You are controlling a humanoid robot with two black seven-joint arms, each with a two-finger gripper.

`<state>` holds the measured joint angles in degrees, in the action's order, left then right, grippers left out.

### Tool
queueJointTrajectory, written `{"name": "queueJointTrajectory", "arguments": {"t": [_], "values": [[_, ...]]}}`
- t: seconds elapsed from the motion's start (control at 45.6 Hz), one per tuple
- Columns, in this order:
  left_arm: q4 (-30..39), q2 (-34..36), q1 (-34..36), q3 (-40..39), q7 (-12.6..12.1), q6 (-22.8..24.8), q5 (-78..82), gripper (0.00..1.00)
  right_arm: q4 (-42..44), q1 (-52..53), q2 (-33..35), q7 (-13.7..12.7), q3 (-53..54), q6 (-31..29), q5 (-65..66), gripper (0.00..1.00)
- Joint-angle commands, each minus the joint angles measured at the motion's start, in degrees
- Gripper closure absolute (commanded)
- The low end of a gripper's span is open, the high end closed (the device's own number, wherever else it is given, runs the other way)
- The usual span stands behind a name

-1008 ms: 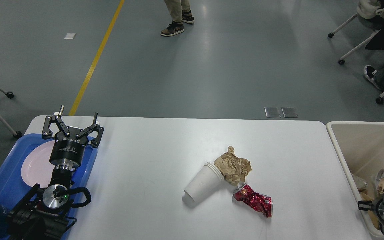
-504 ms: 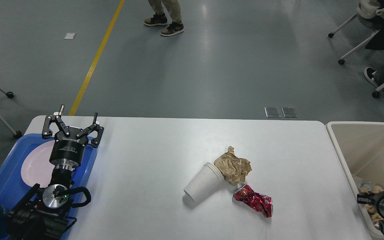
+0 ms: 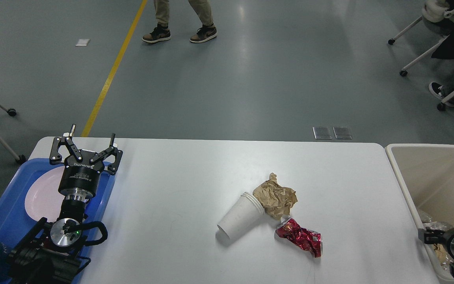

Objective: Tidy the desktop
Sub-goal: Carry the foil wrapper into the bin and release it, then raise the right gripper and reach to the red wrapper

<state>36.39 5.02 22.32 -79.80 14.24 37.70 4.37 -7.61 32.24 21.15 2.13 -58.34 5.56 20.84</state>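
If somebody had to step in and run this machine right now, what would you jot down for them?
Left gripper: jaws open, empty, above the blue tray, which holds a pink plate.
Right gripper: low at the beige bin, seen dark and edge-on; whether it is open cannot be told.
On the desktop, touching in one cluster: stacked white paper cups on their side, crumpled brown paper, crushed red can.
Done: some trash already lies in the bin.
Left: those three items probably go to the bin, nearest the right arm.

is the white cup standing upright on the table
No, the white cup lies tipped on its side on the table, beside the crumpled brown paper.
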Motion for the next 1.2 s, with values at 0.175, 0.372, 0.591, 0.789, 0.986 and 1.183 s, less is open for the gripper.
{"name": "queueJointTrajectory", "arguments": {"t": [0.175, 0.372, 0.591, 0.789, 0.986, 1.183], "values": [[0.0, 0.1, 0.1, 0.0, 0.0, 0.0, 0.0, 0.04, -3.9, 4.3, 3.4, -0.3, -0.1, -1.0, 0.1, 0.00], [0.0, 0.0, 0.1, 0.0, 0.0, 0.0, 0.0, 0.04, -20.0, 18.2, 10.8, -0.7, -1.8, -4.9, 2.0, 0.00], [0.0, 0.0, 0.1, 0.0, 0.0, 0.0, 0.0, 0.04, -47.5, 46.7, 14.0, -10.3, -13.3, -9.8, 4.7, 0.00], [0.0, 0.0, 0.1, 0.0, 0.0, 0.0, 0.0, 0.04, -64.4, 73.0, 9.6, -19.3, -18.1, -27.5, 4.2, 0.00], [0.0, 0.0, 0.1, 0.0, 0.0, 0.0, 0.0, 0.04, -72.4, 89.7, 1.0, -19.3, -17.3, -43.9, -1.8, 0.00], [0.0, 0.0, 0.0, 0.0, 0.0, 0.0, 0.0, 0.04, -82.0, 101.3, -3.7, -19.0, -17.1, -45.7, -7.2, 0.00]]}}
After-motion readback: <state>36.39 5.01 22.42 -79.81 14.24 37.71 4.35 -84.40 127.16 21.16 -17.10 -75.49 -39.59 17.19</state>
